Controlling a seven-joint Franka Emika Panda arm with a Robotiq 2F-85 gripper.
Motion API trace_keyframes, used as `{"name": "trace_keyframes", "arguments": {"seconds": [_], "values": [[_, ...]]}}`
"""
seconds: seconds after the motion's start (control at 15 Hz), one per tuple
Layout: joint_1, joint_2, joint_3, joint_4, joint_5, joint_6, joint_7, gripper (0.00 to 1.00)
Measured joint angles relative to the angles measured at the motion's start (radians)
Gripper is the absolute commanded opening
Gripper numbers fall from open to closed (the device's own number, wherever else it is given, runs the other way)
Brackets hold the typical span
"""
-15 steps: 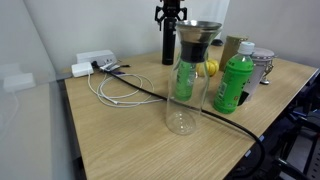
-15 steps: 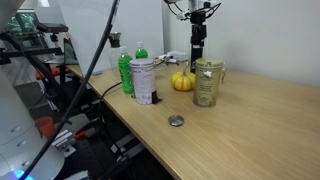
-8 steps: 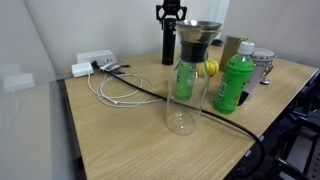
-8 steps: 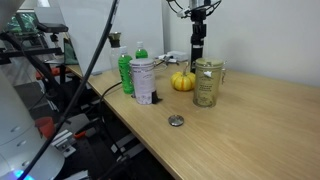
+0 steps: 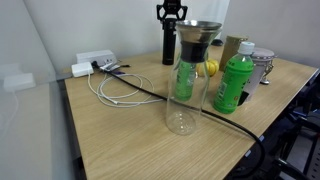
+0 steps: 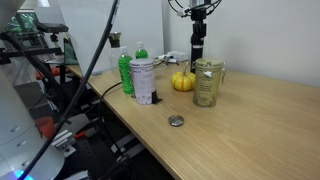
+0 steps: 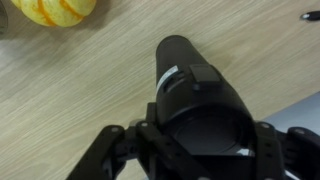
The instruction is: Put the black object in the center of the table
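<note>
The black object (image 5: 169, 47) is a slim matte cylinder standing upright at the back edge of the light wood table (image 5: 110, 135). It shows in both exterior views, the black object (image 6: 198, 52) behind a glass jar. My gripper (image 5: 171, 24) comes down from above and is shut on its top; the gripper (image 6: 199, 26) looks the same there. In the wrist view I look straight down the black object (image 7: 185, 62), which sits between the fingers of my gripper (image 7: 200, 125), with the table (image 7: 60, 95) below.
A glass carafe (image 5: 184, 90) with a dark funnel and a green bottle (image 5: 233, 85) stand in front. A thick black cable (image 5: 160, 97), a white cable (image 5: 112, 90) and a power strip (image 5: 90, 62) lie nearby. A yellow fruit (image 6: 182, 81), jar (image 6: 207, 82), can (image 6: 143, 82) and small cap (image 6: 176, 121) also stand there.
The jaws have closed onto the top of the black object. The arm and the object stay where they were.
</note>
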Motion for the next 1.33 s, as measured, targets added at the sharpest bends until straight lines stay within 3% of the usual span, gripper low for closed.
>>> {"name": "trace_keyframes", "arguments": {"seconds": [1.33], "values": [[0.018,0.001,-0.013,0.007,-0.005,-0.025,0.053,0.46]]}}
